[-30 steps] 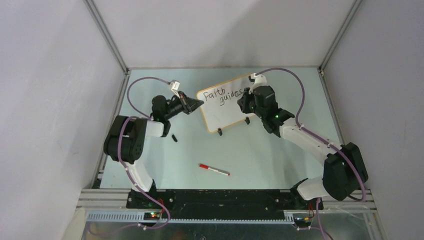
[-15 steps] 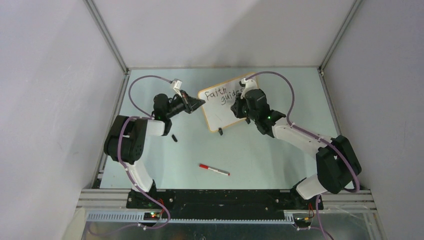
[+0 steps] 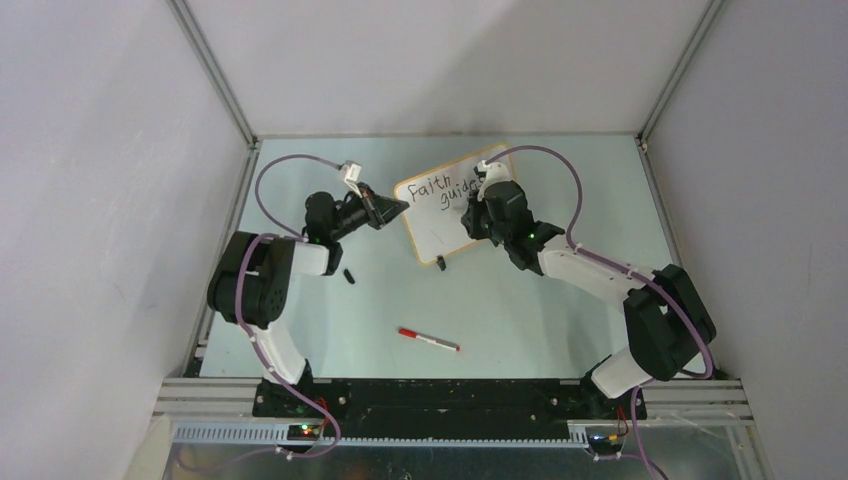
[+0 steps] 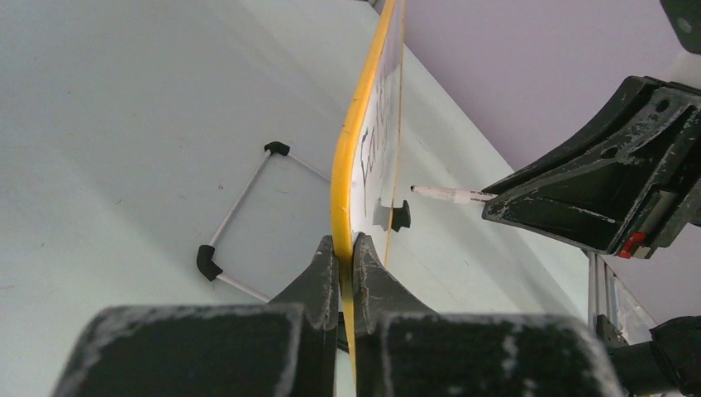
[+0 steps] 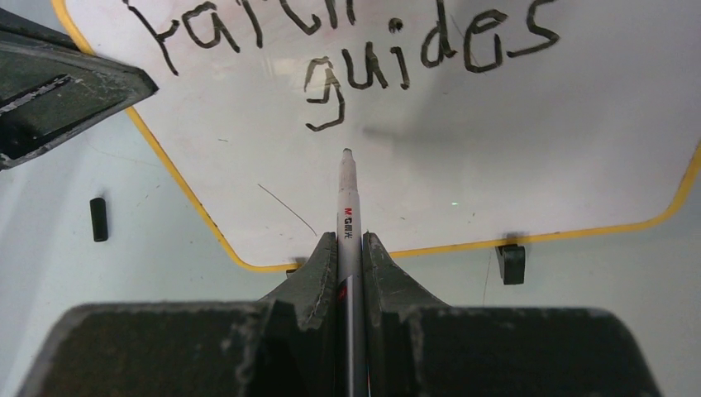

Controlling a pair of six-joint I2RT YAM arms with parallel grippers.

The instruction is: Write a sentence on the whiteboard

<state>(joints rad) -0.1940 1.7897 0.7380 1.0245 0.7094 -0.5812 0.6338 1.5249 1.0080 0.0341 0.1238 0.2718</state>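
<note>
The whiteboard (image 3: 445,235) stands tilted at the table's back centre, with an orange frame. It carries the sentence (image 3: 440,190) in black, reading "faith" and "guides" in two lines (image 5: 397,70). My left gripper (image 3: 398,207) is shut on the board's left edge (image 4: 351,165), with a jaw on each side of the frame. My right gripper (image 3: 468,215) is in front of the board, shut on a white marker (image 5: 345,198). The marker's tip is just below the "g" of "guides", a little clear of the white surface (image 5: 512,165). No third line shows.
A red-capped pen (image 3: 428,340) lies on the table in front. A small black cap (image 3: 349,276) lies near the left arm. Black clip feet (image 5: 511,263) hold the board's lower edge. A wire stand (image 4: 236,215) sits behind the board. Enclosure walls stand all round.
My right gripper has moved down and a little to the left with the marker, to below the first letter of "guides". The left gripper and the board have stayed put.
</note>
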